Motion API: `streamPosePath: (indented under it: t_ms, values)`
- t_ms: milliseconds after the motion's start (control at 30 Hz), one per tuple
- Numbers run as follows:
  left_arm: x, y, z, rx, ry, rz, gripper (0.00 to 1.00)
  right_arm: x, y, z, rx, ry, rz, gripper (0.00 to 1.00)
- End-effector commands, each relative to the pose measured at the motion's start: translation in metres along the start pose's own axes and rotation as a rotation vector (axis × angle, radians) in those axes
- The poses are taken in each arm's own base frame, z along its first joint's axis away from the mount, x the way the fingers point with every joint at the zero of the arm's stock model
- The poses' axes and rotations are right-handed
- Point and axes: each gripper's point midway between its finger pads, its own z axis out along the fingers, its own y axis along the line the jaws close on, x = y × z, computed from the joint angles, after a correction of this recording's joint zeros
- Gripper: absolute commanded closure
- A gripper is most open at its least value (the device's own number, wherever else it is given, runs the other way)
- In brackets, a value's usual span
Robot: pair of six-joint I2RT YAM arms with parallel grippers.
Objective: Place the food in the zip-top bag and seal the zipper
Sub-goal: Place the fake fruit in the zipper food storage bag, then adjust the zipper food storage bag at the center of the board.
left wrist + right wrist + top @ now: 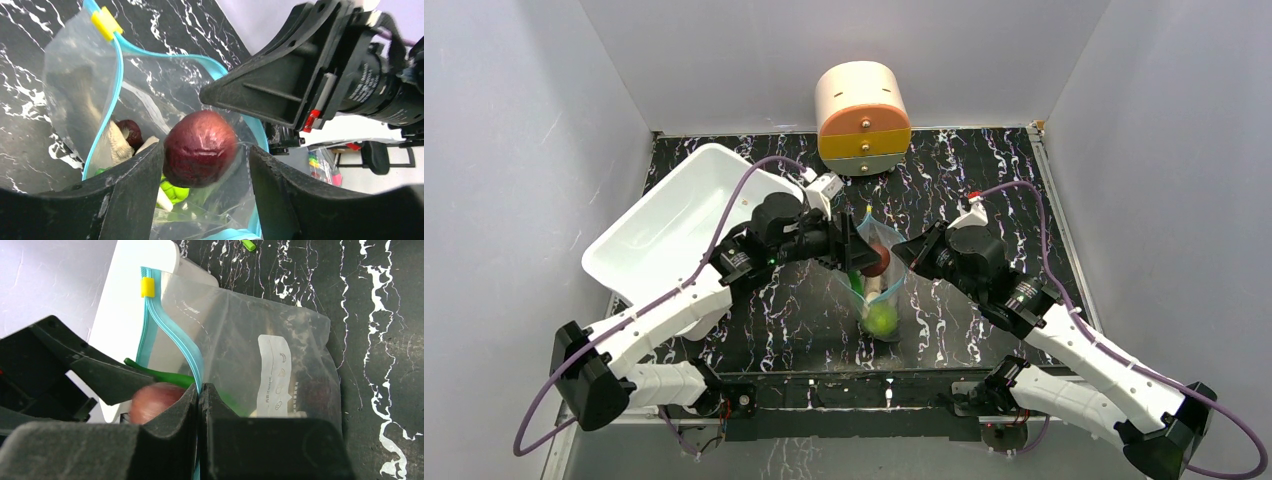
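So the dark purple-brown ball was spotted right at the open mouth of the zip-top bag. It was framed by the left gripper, jaws spread fairly wide, but a real grip couldn't be confirmed. The right gripper was clamped tight on the teal zipper edge. The green pepper and lime-green fruit were tucked inside.

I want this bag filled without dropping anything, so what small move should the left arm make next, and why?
Probably open the left gripper and let the dark red ball drop. It sits within the mouth of the zip-top bag, above other food inside, while the right gripper, shut on the zipper edge, holds the mouth open.
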Motion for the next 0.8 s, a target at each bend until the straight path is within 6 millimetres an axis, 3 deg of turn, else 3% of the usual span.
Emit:
streamPosePath:
  t_ms: [0, 167, 333, 500, 767]
  values:
    - [-0.033, -0.021, -0.02, -0.004, -0.102, 0.099, 0.36, -0.026, 0.027, -0.011, -0.076, -0.077, -0.015, 1.0]
    - [-0.049, -0.024, -0.056, -0.085, -0.164, 0.162, 0.31, -0.028, 0.026, -0.011, -0.073, -0.089, -0.024, 1.0]
    - [-0.038, 0.006, -0.083, -0.27, -0.142, 0.152, 0.38, -0.027, 0.025, -0.01, -0.07, -0.087, -0.023, 1.0]
    - [-0.013, 0.026, -0.079, -0.312, -0.091, 0.12, 0.46, -0.027, 0.027, -0.01, -0.074, -0.084, -0.017, 1.0]
    - [0.002, 0.049, -0.065, -0.373, -0.046, 0.093, 0.49, -0.027, 0.03, -0.01, -0.075, -0.072, -0.019, 1.0]
